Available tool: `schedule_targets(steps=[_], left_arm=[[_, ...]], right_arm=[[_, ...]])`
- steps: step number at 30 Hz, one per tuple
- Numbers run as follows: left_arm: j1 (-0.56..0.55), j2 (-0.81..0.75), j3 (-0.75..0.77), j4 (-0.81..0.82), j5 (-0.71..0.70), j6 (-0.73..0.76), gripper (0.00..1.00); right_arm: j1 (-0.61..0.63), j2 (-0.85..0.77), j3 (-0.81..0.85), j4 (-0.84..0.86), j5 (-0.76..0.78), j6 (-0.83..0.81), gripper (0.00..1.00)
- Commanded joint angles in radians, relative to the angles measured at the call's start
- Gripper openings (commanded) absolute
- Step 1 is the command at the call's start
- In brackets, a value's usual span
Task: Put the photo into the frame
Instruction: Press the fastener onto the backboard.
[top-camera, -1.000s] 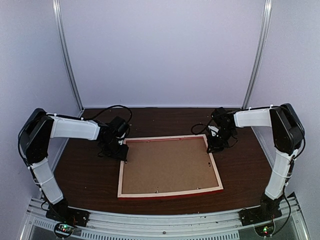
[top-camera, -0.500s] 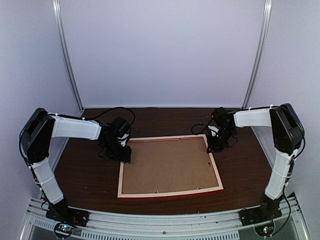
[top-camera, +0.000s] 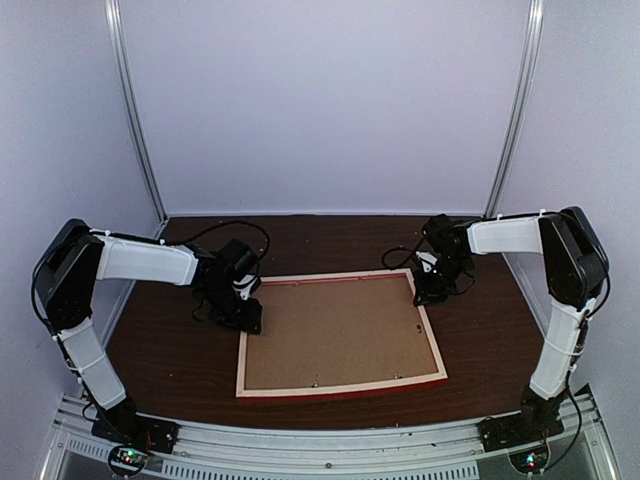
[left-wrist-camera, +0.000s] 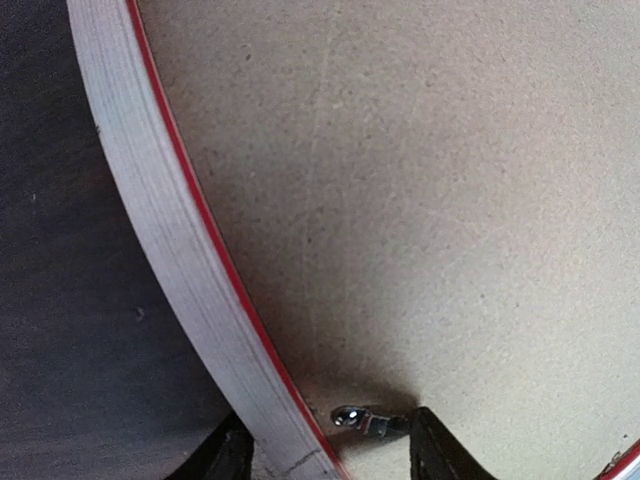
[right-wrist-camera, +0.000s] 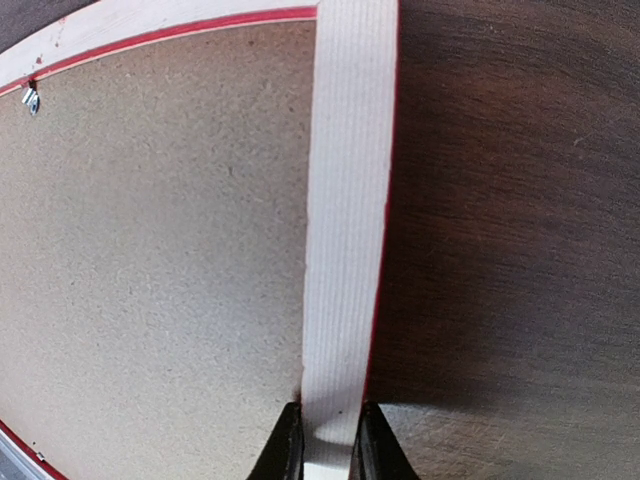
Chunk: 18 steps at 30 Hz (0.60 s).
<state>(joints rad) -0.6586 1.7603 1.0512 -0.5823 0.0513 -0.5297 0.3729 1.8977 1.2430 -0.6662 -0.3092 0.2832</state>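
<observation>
At the left side of the dark brown surface (top-camera: 170, 350) the left arm reaches inward, and a black cable (top-camera: 215, 222) loops over it toward the far edge. The left claw (left-wrist-camera: 330, 455) is down at the left rail of the frame (top-camera: 340, 384), near its far corner. It stands half wide. One finger (left-wrist-camera: 225, 458) is outside the rail, over the bare surface. The other finger (left-wrist-camera: 437, 455) is over the backing board (top-camera: 335, 335), with a gap to the rail, so the claw grips nothing. Between the fingers, just inside the rail, sits a small metal clip (left-wrist-camera: 358, 418).

The frame lies flat, back side up, in the middle of the surface. It is a little closer to the near edge and slightly turned. Its rails are thin and of pale pinkish wood on this side, with a bright red line along the inner lip and red on the outer face of the near rail. The plain brown backing board fills the whole opening. More clips (top-camera: 314, 379) show along the near and right rails.

At the far right corner of the frame the right claw (right-wrist-camera: 329, 448) is narrow. It pinches the right rail from both sides, with dark surface to the right of it. The right arm comes in from the right edge of the surface.
</observation>
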Motion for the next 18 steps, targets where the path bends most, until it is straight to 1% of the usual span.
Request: schedule_targets(steps=[1,4,9,14,18], left_arm=[[-0.006,-0.005,-0.008,-0.008,0.024,-0.016,0.57],[-0.006,-0.011,0.0,0.01,0.041,-0.025,0.61],[-0.005,-0.024,0.011,0.026,0.031,-0.037,0.66],[0.0,-0.006,0.03,0.029,0.009,-0.059,0.66],[0.007,0.015,0.035,0.039,0.005,-0.073,0.65]], right_arm=[[0.001,0.067,-0.028,0.005,0.011,-0.029,0.09],[0.001,0.06,-0.037,0.007,0.013,-0.029,0.09],[0.001,0.05,-0.05,0.012,0.013,-0.027,0.09],[0.001,0.043,-0.057,0.017,0.013,-0.024,0.09],[0.002,0.036,-0.063,0.019,0.012,-0.024,0.09]])
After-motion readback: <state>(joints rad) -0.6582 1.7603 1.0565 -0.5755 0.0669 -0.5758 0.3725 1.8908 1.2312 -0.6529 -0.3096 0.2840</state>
